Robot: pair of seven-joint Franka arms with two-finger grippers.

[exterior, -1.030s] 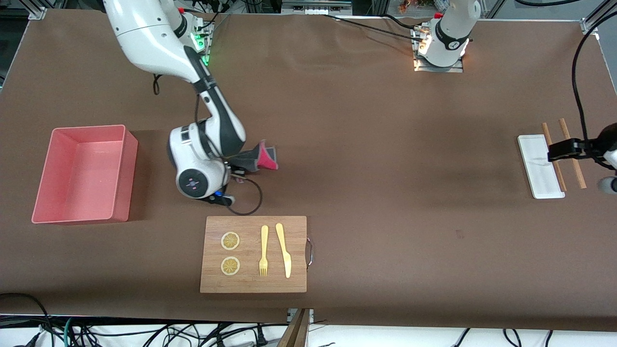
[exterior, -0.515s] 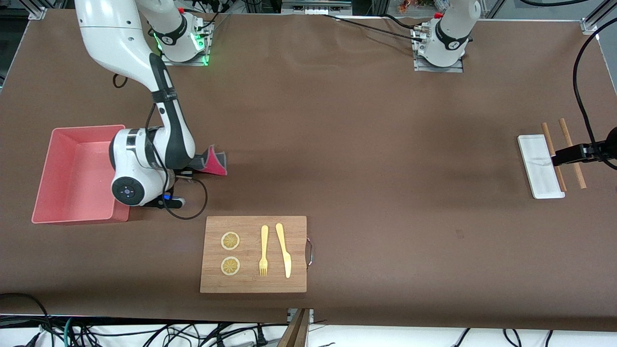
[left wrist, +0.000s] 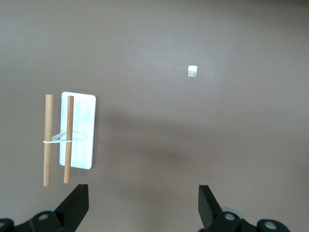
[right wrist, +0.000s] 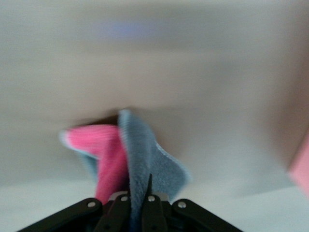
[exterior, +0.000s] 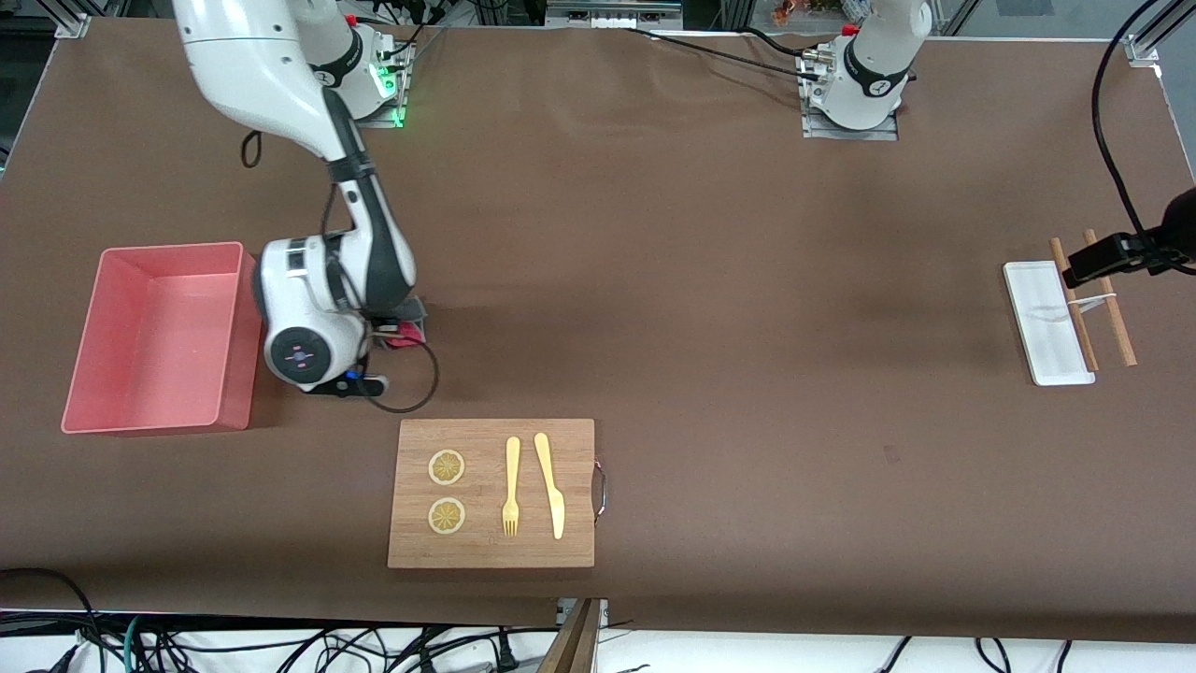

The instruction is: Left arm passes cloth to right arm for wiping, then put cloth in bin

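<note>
The cloth [exterior: 405,334], dark grey on one face and magenta-pink on the other, sits pinched in my right gripper [exterior: 397,325], low over the brown table beside the bin. It is mostly hidden under the wrist in the front view. In the right wrist view the cloth [right wrist: 140,154] bunches out ahead of the shut right gripper [right wrist: 138,209]. The salmon-pink bin [exterior: 235,327] stands at the right arm's end of the table and holds nothing. My left gripper [exterior: 1089,264] is open and empty, up over the white tray; the left wrist view shows it [left wrist: 143,208] with its jaws wide apart.
A wooden cutting board [exterior: 579,495] with two lemon slices, a fork and a knife lies nearer the front camera than the cloth. A small white tray [exterior: 1042,327] with two wooden sticks [exterior: 1117,327] lies at the left arm's end; both show in the left wrist view [left wrist: 84,140].
My right arm carried the cloth toward the bin, then came back a little toward the table's middle. The cloth is now tucked under the wrist. The left arm shifted slightly.
</note>
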